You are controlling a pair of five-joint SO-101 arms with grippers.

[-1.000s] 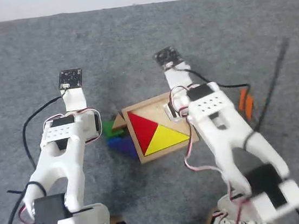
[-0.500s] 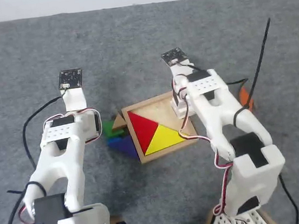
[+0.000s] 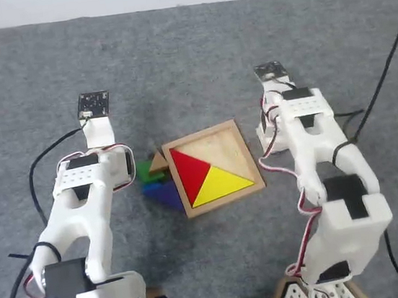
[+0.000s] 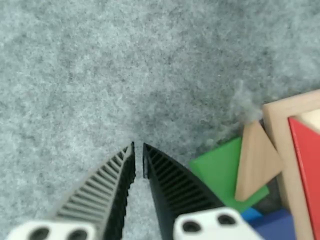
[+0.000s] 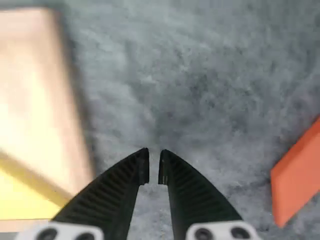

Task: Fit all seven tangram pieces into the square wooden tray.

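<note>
Tray (image 3: 217, 145) holds 2 of 7. My R fingers (image 5: 125, 185) & L fingers (image 4: 170, 185) are near-shut, empty. Next: R opens for orange piece (image 5: 297, 185); tray's at its 9 o'clock.

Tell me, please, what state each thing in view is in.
Square wooden tray: partly filled.
Red triangle: in tray.
Yellow triangle: in tray.
Green piece: outside tray.
Plain wooden triangle: outside tray.
Blue piece: outside tray.
Orange piece: outside tray.
Left end effector: shut, empty.
Right end effector: shut, empty.
</note>
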